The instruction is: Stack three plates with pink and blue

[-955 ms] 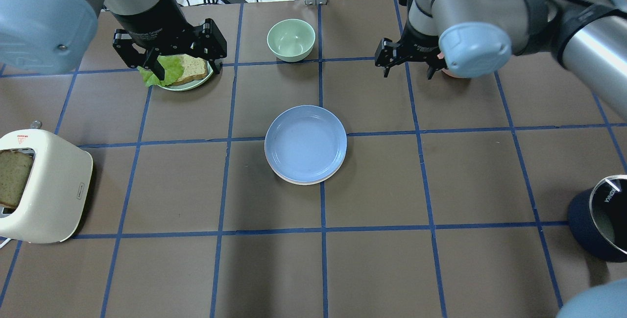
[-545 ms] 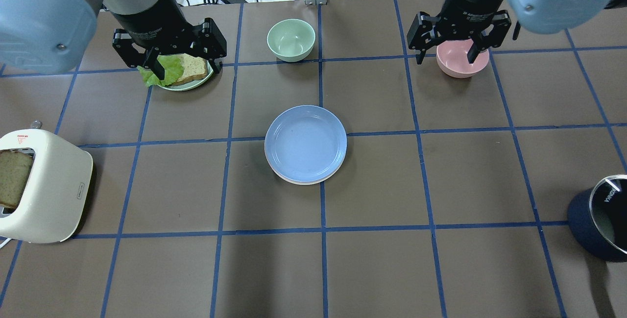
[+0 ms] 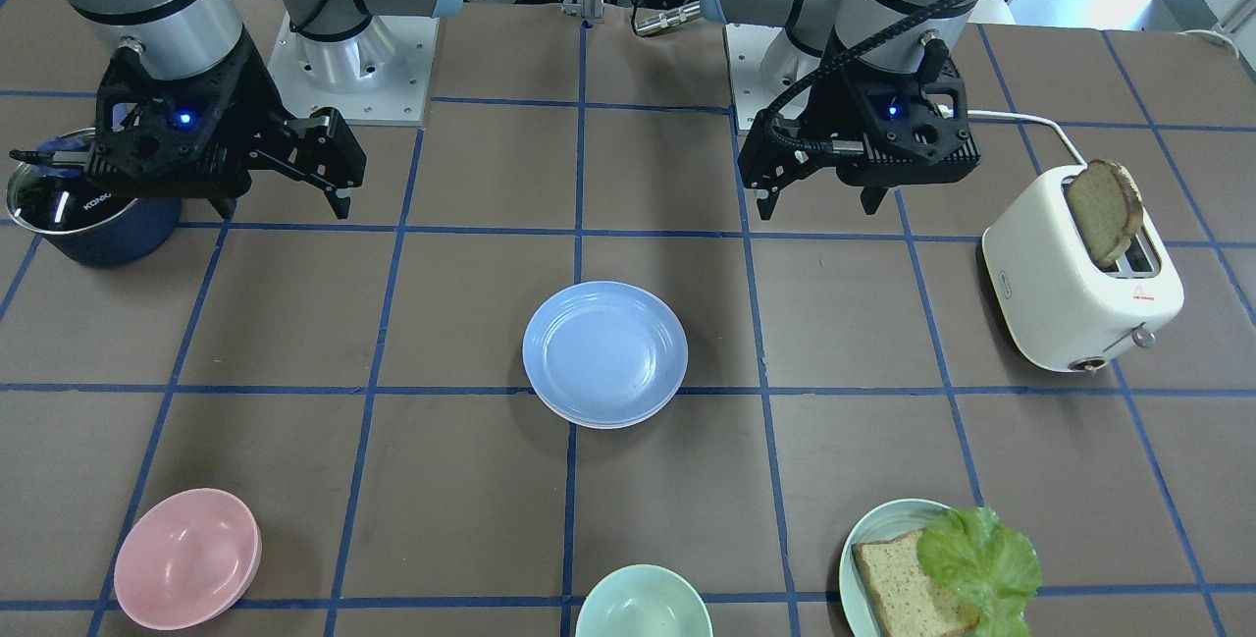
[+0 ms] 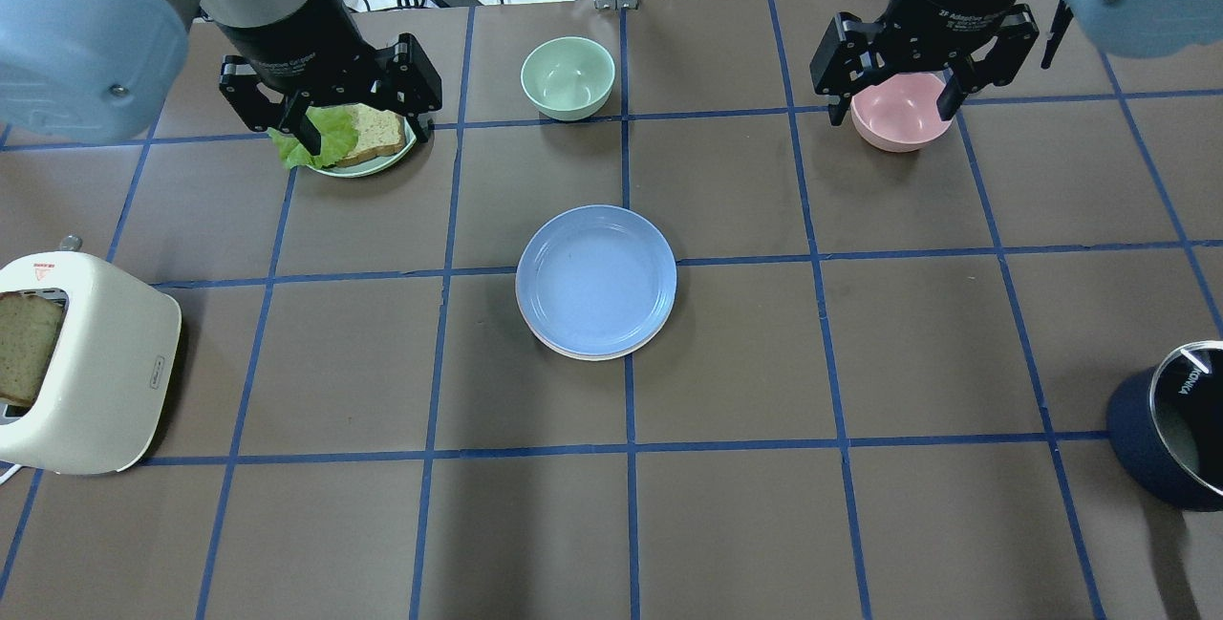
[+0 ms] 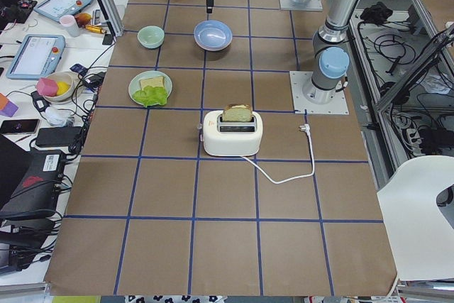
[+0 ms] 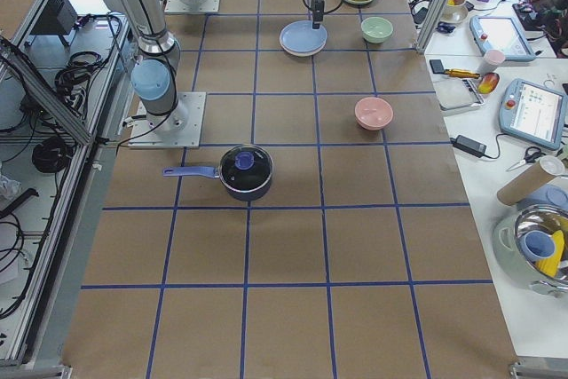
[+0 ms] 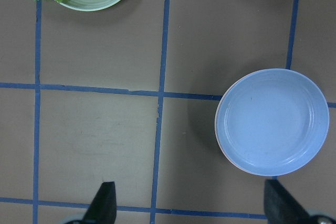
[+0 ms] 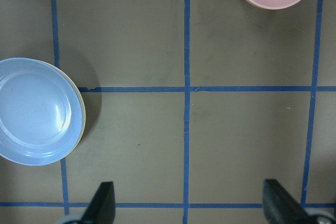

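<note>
1. The right arm shows the biggest change. A second ago it reaches in over the table's right-centre, and now it is pulled back toward the far edge. The right gripper [image 4: 893, 112] hangs high above bare table, away from the pink bowl [image 3: 186, 558]. Its jaws are wide apart and hold nothing, and in the right wrist view the two fingertips sit at opposite bottom corners with bare table between them.

2. The left arm shows no change across the second. The left gripper [image 4: 365, 138] hovers over bare table, away from the pale green plate with bread and lettuce [image 4: 368, 161]. Its jaws are spread and empty, and it is well clear of the work.

3. The plate stack has not moved. The light blue plate [image 4: 596, 278] lies on top at the table's centre, straddling a tape crossing. A cream rim [image 8: 83, 119] peeks out below it on one side, and the left wrist view shows a thin pinkish edge there too. The layers sit closely concentric, with only a slight offset. The front-facing view shows stacked rims, but I cannot count them for certain.

4. The pink bowl is untouched and well apart from the stack. It only lies beneath the raised gripper in the overhead view.

5. Reading: neither gripper holds anything, both are away from the stack, and no loose plate shows on the table, so the stacking looks finished. The right arm's retreat reads as a withdrawal after release, not the start of a new pick.
</note>
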Tool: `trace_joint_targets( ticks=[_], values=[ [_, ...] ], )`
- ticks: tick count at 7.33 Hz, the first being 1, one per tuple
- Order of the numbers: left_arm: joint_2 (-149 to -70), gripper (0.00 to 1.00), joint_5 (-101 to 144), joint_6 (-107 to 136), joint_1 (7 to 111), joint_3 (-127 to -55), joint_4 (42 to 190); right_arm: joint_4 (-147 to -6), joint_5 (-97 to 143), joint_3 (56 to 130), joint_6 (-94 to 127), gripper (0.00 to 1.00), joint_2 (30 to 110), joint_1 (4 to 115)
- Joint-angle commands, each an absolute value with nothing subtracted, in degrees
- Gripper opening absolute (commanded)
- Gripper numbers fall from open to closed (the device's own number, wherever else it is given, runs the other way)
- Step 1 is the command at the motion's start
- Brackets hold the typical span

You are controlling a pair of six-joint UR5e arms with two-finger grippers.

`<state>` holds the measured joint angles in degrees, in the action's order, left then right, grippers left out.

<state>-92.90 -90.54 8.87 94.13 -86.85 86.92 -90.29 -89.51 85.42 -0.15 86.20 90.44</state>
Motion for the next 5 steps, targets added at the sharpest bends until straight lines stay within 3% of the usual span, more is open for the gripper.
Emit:
trace_joint_targets(
  ticks=[1,5],
  values=[
    [-92.9,1.00,-90.6,8.9,94.1,-86.8,86.9,-90.3,-89.2,85.3,0.2,1.00,86.5,90.4],
    [-92.8,1.00,-90.7,8.9,94.1,-86.8,87.0,-90.3,-89.2,85.5,0.5,1.00,86.5,90.4]
  ],
)
